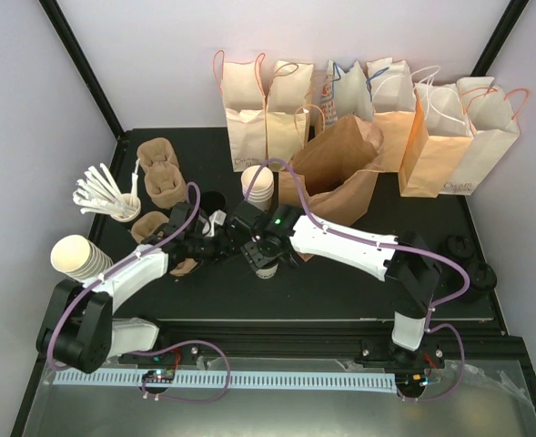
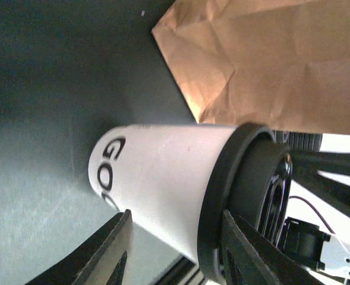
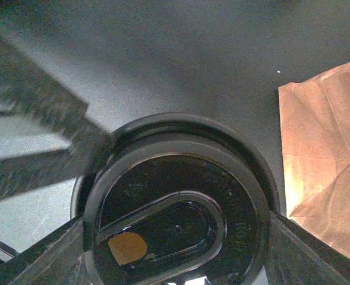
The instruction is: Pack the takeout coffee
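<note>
Takeout coffee in firm grip of right tool; left tool open nearby.

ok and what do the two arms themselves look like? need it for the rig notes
The left arm and right arm both have white link shells with black joints and bases. A lavender cable loops loosely along each. A small green light glows near the right arm's wrist. The gripper fingers are flat, matte black, tapered blades. No readable markings show.
</note>
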`<state>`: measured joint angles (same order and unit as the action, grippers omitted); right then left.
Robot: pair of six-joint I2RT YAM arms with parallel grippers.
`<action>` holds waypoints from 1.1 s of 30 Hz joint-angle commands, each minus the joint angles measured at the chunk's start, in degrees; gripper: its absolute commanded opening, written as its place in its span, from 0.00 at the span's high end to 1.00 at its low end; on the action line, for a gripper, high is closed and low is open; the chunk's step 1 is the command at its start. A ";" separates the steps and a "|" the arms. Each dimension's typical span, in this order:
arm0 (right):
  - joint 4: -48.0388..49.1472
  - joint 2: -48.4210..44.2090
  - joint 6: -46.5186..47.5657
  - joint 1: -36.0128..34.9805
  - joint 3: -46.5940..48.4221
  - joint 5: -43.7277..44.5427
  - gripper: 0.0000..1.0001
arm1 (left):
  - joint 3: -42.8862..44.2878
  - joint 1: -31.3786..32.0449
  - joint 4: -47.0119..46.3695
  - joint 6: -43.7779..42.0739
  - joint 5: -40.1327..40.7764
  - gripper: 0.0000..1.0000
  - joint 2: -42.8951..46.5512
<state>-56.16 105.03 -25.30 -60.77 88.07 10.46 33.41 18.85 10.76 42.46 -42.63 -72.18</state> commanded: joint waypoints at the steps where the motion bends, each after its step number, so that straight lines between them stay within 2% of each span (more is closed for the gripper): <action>1: -5.55 3.22 0.28 0.12 -4.15 1.07 0.36 | 0.58 1.50 9.53 2.36 -0.97 0.56 3.66; 9: -5.47 4.17 0.86 0.23 -2.03 0.56 0.37 | -3.68 1.50 6.99 5.40 -5.71 0.61 5.10; 17: -5.59 4.30 0.98 0.23 -1.70 0.00 0.37 | -4.49 1.47 1.14 5.85 -8.09 0.61 2.64; 27: -5.34 4.35 1.12 0.25 -1.28 -1.39 0.37 | -4.55 1.53 -3.44 5.07 -6.03 0.62 -0.41; 33: -5.49 4.39 1.07 0.22 -1.49 -1.56 0.37 | -0.63 1.83 7.82 -1.20 0.94 0.63 -2.96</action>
<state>-57.47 105.21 -25.26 -60.16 88.71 10.15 30.33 19.90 10.55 46.06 -50.46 -71.77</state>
